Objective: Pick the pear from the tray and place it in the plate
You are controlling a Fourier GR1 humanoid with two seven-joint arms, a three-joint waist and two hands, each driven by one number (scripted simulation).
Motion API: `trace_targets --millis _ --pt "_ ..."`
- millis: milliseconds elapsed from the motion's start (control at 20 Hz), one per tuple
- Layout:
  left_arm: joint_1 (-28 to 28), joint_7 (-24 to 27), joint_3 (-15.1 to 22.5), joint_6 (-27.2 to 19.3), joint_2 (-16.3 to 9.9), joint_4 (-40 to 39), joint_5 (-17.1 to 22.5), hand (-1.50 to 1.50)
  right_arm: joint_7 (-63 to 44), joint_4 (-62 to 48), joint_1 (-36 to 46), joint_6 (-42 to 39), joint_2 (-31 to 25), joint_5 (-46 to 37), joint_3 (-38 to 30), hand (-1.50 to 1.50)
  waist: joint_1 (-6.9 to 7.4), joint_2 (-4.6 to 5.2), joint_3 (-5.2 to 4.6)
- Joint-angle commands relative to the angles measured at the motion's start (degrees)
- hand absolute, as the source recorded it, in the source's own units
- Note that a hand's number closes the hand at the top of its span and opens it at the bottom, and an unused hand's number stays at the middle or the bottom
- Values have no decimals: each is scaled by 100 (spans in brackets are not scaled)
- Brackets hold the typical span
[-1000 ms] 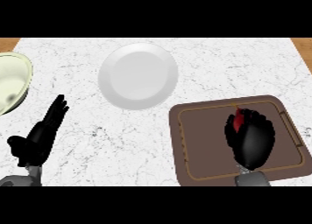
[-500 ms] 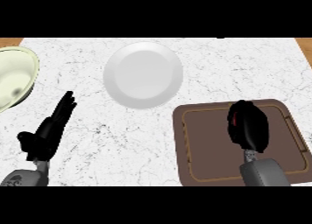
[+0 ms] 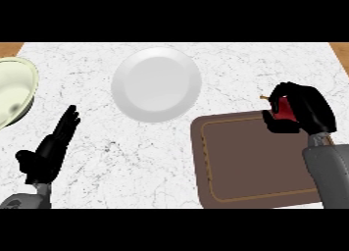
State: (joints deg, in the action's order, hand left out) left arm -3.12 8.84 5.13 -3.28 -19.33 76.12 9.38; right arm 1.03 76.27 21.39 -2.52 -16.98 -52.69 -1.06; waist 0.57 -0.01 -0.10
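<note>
right hand point(image 3: 302, 109): clenched round the pear, fingers and thumb curled about it, over the tray's far right corner
pear point(image 3: 285, 109): red, mostly hidden in the grasp, stem poking out to the left; looks lifted clear of the tray
handling: likely light and stiff, smooth-skinned and rounded, so it may slip; best held round the wide belly, not the stem
tray point(image 3: 254, 159): brown, on the bench at right
plate point(image 3: 156, 84): white, well left of the pear
bench point(image 3: 141, 162): marbled white
left hand point(image 3: 51, 147): released, fingers straight, resting at lower left
bowl point(image 3: 7, 93): pale green, at the left edge

Plate point(image 3: 156, 84) behind-left of tray point(image 3: 253, 162); bowl point(image 3: 7, 93) leftmost
</note>
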Motion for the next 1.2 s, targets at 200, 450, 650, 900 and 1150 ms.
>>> trace_targets --millis 200,450,650,900,1150 --pt "-48 -53 -152 16 50 -52 -100 0 300 734 712 -303 -274 680 -550 150 -55 -6 10" --pt "17 -223 -190 24 128 322 -195 0 -96 815 1168 -347 135 676 -366 150 -18 -3 11" --pt "-398 147 -303 322 226 -564 -245 0 -268 159 1775 -148 538 522 -165 150 -21 14 8" --pt "-315 -243 -274 149 347 -173 -389 0 -812 57 2401 -416 806 277 153 150 -15 5 8" --pt "-205 -19 -464 424 159 -252 -258 0 -640 -1614 3157 196 1469 105 248 150 103 52 6"
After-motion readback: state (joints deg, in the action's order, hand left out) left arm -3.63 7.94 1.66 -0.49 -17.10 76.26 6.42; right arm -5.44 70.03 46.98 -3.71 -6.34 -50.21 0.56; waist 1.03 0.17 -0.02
